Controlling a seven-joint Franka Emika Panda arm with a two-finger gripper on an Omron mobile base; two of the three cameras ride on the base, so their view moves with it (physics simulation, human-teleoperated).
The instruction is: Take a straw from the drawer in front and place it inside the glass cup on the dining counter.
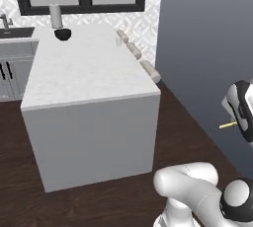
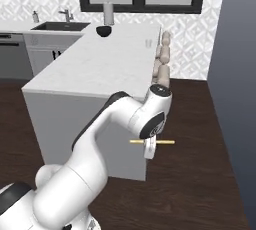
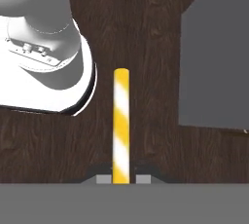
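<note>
The gripper (image 2: 150,150) hung low beside the near end of the dining counter (image 2: 100,69), well below the level of its marble top, with its jaws pinched tight on the straw (image 2: 152,142). From the right base view the straw lay level, sticking out at 3 and 9 o'clock from the fingers. In the hand view the yellow-and-white striped straw (image 3: 121,125) ran from the fingertips (image 3: 103,179) straight up toward 12 o'clock, over dark wooden floor (image 3: 146,33). In the left base view just a short yellow tip of the straw (image 1: 228,125) showed beside the hand at about 3 o'clock of the picture. The glass cup (image 2: 148,43) stood far off on the counter, near its stool-side edge, at about 12 o'clock from the gripper. A dark bowl (image 2: 103,31) sat further back at roughly 11 o'clock, close to the window. Padded stools (image 2: 161,69) lined the counter's right edge
</note>
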